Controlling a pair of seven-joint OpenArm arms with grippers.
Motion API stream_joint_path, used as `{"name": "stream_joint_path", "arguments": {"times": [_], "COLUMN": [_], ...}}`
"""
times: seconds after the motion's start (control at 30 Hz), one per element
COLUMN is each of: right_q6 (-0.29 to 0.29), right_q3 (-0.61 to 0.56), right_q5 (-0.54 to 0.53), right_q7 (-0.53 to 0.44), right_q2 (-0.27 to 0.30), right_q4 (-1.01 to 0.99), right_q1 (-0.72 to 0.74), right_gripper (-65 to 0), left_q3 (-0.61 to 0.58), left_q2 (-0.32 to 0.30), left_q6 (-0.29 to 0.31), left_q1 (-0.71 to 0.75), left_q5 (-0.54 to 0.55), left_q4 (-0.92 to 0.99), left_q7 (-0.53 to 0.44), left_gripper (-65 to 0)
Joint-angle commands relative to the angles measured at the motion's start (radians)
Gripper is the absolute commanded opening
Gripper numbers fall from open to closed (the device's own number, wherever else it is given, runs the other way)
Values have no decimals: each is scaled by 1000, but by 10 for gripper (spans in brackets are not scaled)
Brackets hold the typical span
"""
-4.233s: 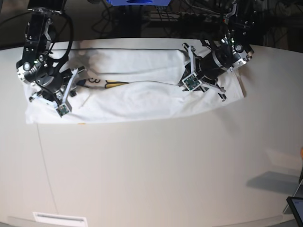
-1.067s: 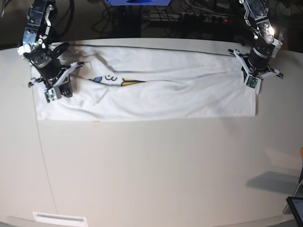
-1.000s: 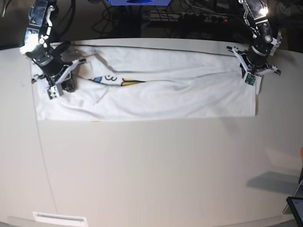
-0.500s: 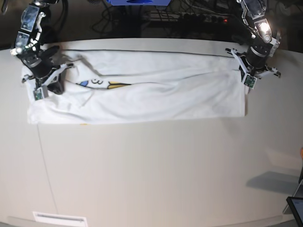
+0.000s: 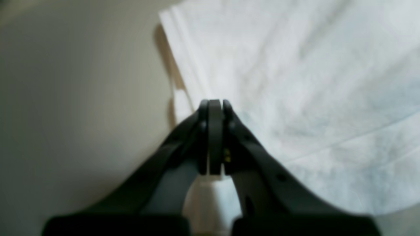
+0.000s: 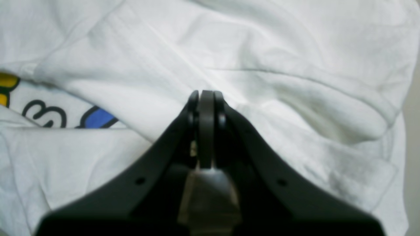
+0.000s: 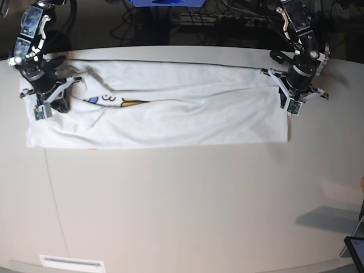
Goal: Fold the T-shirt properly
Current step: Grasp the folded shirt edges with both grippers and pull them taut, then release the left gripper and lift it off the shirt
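The T-shirt lies as a long white band across the far part of the table, with a bit of blue and yellow print showing near its left end. My left gripper is at the shirt's right edge, its jaws shut on the cloth edge. The shirt spreads to its left. My right gripper is at the shirt's left end, jaws shut on wrinkled white cloth, next to the blue and yellow print.
The pale table stretches toward the front. Cables and dark equipment lie behind its back edge. A dark device sits at the front right corner and a white label at the front left.
Over the last second both grippers and the shirt have shifted left; the shirt's right edge and left edge both slid left. Before that the left gripper went from mid-shirt to the right edge.
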State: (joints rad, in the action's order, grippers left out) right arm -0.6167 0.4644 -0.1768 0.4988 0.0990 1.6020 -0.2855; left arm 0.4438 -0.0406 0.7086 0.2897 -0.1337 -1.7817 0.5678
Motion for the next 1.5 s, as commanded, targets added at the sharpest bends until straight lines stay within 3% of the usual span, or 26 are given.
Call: {"name": "stream_joint_path", "arguments": {"times": [0.0,0.23,0.47,0.9,1.07,1.13,1.17,1.23,1.3,1.47], "right_q6": [7,4,2,2,2,2,2,2,1,1], "right_q3": [1,1,1,0,0,0,0,0,0,0], "right_q5": [27,27,27,27,27,27,27,27,27,27], "right_q7": [28,28,30,30,30,30,30,30,30,30], "right_q2": [8,9,12,14,14,14,14,14,14,14], "right_q4": [5,5,5,14,14,14,14,14,14,14], "right_q1": [-2,-4,-5,-5,-5,-5,-5,-5,-5,-7], "right_gripper": [-641,-641,-641,-640,-640,-640,-640,-640,-640,-640], "left_q3": [5,11,16,19,122,174,192,235,275,355], "left_q2": [-8,-22,-74,-66,-43,-31,-35,-63,-92,-163], "left_q6": [-10,-10,-10,-10,-10,-10,-10,-10,-10,-10], "left_q1": [-14,-47,-48,-47,-54,-76,-79,-82,-73,-62], "left_q5": [4,-2,-2,-1,9,35,76,205,352,676], "left_q4": [7,110,112,-43,-59,-60,-65,-71,-74,-47], "left_q7": [-16,-18,-18,-10,-5,48,97,183,225,361], "left_gripper": [-650,-650,-650,-650,-650,-600,-543,-406,-316,-203]}}
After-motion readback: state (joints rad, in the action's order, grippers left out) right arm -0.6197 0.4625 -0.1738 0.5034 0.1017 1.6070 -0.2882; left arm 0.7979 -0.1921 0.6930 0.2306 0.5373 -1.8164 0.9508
